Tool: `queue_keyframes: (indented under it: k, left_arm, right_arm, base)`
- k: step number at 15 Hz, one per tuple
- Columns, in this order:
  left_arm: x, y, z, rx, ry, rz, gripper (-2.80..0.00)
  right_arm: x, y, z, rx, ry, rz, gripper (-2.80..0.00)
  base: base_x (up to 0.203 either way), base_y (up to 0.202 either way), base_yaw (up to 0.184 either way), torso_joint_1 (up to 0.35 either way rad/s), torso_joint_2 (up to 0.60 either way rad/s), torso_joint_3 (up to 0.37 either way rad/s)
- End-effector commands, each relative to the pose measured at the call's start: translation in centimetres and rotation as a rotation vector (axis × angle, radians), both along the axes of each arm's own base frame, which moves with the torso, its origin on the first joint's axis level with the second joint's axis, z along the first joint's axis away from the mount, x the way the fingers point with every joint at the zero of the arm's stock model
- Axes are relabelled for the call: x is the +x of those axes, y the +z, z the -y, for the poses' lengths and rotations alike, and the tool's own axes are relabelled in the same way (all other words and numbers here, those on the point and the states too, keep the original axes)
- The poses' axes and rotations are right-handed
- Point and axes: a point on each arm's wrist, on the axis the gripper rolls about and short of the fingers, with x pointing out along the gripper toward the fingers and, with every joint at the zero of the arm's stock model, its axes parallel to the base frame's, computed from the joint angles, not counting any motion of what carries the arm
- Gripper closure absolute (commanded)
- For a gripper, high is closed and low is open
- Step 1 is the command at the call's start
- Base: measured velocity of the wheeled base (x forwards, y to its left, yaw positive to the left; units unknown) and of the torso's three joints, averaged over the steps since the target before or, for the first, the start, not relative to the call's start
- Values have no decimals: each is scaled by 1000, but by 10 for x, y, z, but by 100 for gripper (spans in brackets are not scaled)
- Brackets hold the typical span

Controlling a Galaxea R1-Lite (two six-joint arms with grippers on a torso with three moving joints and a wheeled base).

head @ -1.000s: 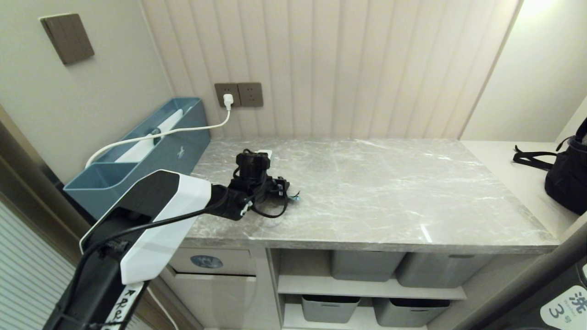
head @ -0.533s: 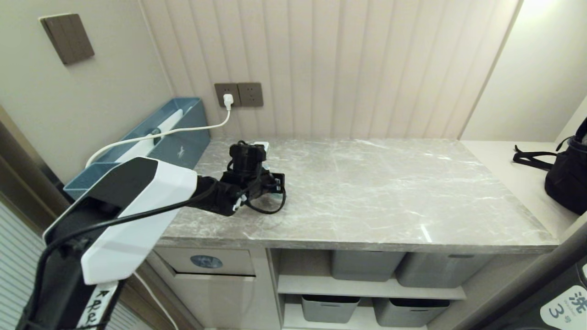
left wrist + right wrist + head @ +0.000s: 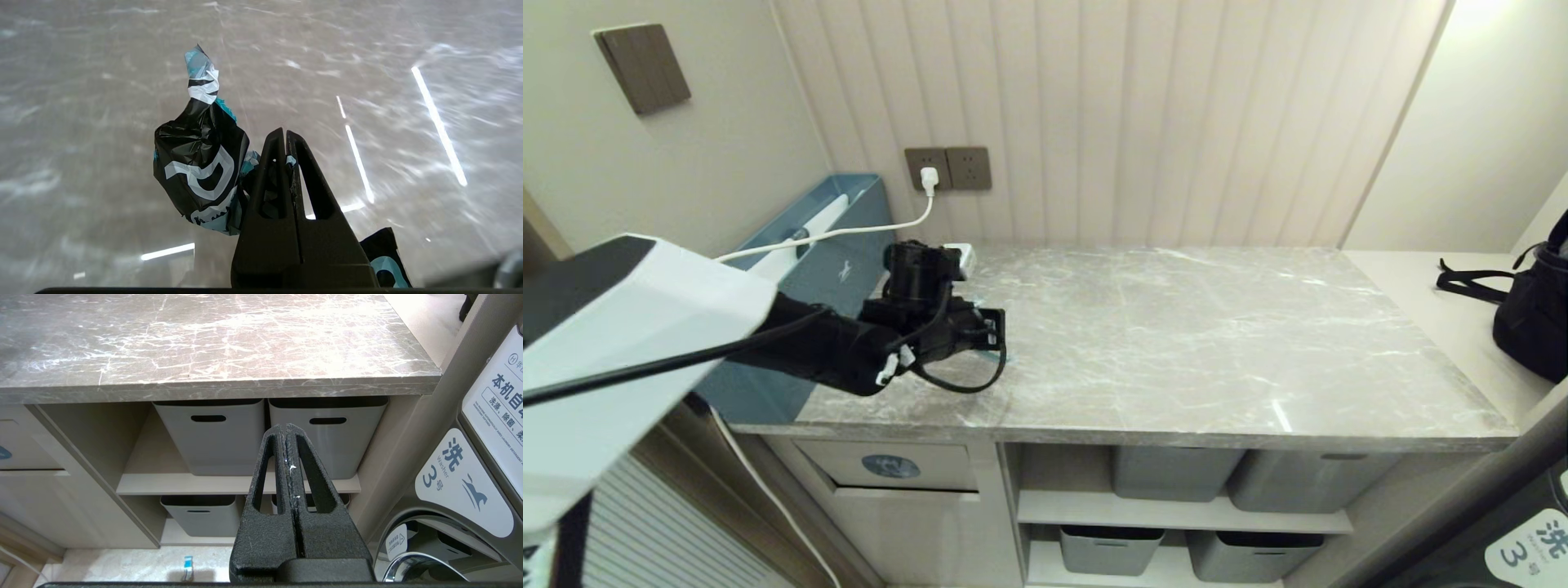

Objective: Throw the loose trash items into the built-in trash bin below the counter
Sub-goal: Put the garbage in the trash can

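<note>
Since the earlier frames, our left tool (image 3: 996, 331) is drawing back across the counter (image 3: 1217, 343) toward its left end and the teal-blue box (image 3: 849, 261), and its arm is standing higher in the head view. We are keeping this tool clamped shut on the black wrapper (image 3: 200, 171), whose teal-and-white twisted tail is sticking out beyond the fingertips (image 3: 286, 141); a second flap of the same print is showing beside the tool's base. Only the left wrist view is showing this grip: from the head view, the tool's own body is hiding the wrapper almost wholly. The wrapper is hanging above the marble slab, clear of it.

To the right of the tool, the counter is running well clear up to its thick front edge and to the black bag (image 3: 1535, 318) past its far right end. Below the front edge, at the left, the built-in trash bin (image 3: 890, 467) is showing its flap with the blue oval sticker. The grey tubs (image 3: 1176, 472) are sitting on shelves to its right.

Our right tool (image 3: 288, 430) is parked above counter height in front of those tubs, its fingers pressed together on nothing. Its wrist view is showing a washer label (image 3: 461, 482) and a small teal-and-white strip (image 3: 187, 567) lying on the floor.
</note>
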Motion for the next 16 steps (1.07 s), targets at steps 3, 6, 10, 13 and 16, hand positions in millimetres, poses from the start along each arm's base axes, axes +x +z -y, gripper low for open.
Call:
queue_keyframes:
  k: [3, 6, 10, 13, 16]
  left_arm:
    - [-73, 77, -24, -99, 42, 70, 0]
    - [-137, 122, -60, -154, 117, 17, 0]
    - [-206, 139, -126, -167, 273, 35, 0]
    - [-247, 134, -171, -73, 420, 48, 0]
    - [-281, 114, -186, -13, 461, 46, 0]
  right_arm:
    - [0, 0, 0, 0, 0, -1, 0]
    - [0, 0, 0, 0, 0, -1, 0]
    - [0, 0, 0, 0, 0, -1, 0]
    - [0, 0, 0, 0, -1, -1, 0]
    - [0, 0, 0, 0, 0, 0, 0]
  base:
    - [0, 0, 0, 0, 0, 0]
    - [0, 0, 0, 0, 0, 0]
    - [0, 0, 0, 0, 0, 0]
    - [0, 0, 0, 0, 0, 0]
    - [0, 0, 0, 0, 0, 0]
